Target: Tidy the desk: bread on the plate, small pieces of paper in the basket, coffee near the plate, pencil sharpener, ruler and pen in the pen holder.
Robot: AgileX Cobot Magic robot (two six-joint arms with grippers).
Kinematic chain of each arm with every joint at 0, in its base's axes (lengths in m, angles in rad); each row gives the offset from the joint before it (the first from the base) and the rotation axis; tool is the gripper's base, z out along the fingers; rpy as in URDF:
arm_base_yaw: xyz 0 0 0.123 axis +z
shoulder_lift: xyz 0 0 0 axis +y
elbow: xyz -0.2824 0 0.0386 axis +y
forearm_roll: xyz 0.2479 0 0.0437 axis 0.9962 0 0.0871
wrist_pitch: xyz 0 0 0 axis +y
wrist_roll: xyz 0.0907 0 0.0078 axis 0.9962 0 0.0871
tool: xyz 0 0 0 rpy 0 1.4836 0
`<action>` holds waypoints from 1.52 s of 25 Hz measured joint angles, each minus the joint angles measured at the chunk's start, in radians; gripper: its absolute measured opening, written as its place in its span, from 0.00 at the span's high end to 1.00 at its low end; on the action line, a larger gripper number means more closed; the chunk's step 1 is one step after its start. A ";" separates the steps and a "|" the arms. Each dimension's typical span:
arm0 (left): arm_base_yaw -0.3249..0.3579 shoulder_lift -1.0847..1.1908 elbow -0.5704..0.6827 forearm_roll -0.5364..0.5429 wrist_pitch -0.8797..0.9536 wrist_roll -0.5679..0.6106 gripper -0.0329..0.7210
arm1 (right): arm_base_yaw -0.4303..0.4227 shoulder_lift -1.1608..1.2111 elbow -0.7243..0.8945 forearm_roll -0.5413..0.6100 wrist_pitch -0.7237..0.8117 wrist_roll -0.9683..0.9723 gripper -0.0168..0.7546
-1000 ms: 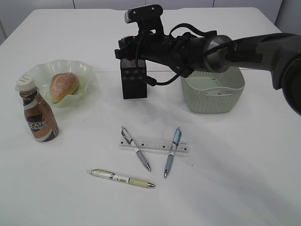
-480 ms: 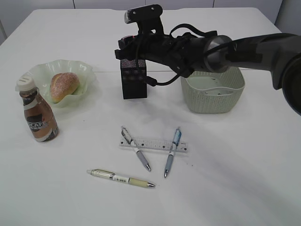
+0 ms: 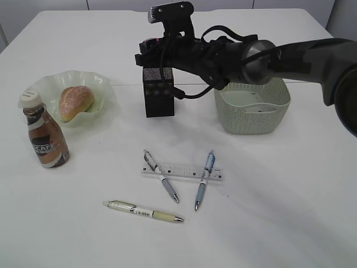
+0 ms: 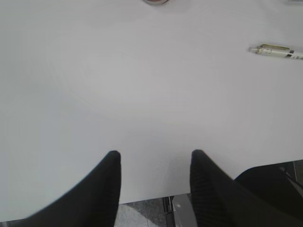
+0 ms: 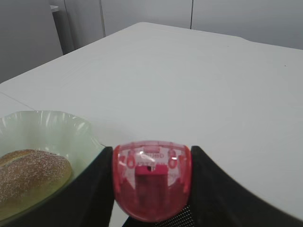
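Note:
My right gripper (image 5: 151, 148) is shut on the red translucent pencil sharpener (image 5: 151, 182), which touches both fingers. In the exterior view it hangs just above the black mesh pen holder (image 3: 159, 94). The bread (image 3: 76, 102) lies in the pale green plate (image 3: 106, 88), and the coffee (image 3: 46, 139) stands just left of it. The clear ruler (image 3: 182, 170) lies mid-desk under two separate pens (image 3: 162, 183) (image 3: 203, 180). A third pen (image 3: 144, 211) lies nearer the front. My left gripper (image 4: 155, 153) is open and empty over the desk's front edge. The small pieces of paper are hidden.
The grey-green basket (image 3: 254, 111) stands right of the pen holder, under my right arm. The white desk (image 3: 290, 195) stretches bare to the front right. The left wrist view catches the cream pen (image 4: 277, 51) at its upper right.
My right gripper has risen slightly above the pen holder with the sharpener still in it. Everything else is where it was.

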 joint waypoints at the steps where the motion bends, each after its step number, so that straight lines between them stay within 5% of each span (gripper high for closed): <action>1: 0.000 0.000 0.000 0.000 0.000 0.000 0.49 | 0.000 0.000 0.000 0.002 0.002 0.000 0.53; 10: 0.000 0.000 0.000 -0.005 0.000 0.000 0.49 | 0.000 0.006 0.000 0.020 0.022 0.000 0.43; 22: 0.000 0.000 0.000 -0.019 0.000 0.000 0.49 | 0.000 -0.012 0.000 0.005 0.078 0.000 0.42; 30: 0.000 0.000 0.000 -0.020 0.002 0.000 0.49 | 0.004 -0.181 0.000 0.065 0.485 0.000 0.43; 38: 0.000 0.000 0.000 -0.029 0.017 0.000 0.49 | 0.029 -0.347 -0.001 0.298 0.886 0.001 0.43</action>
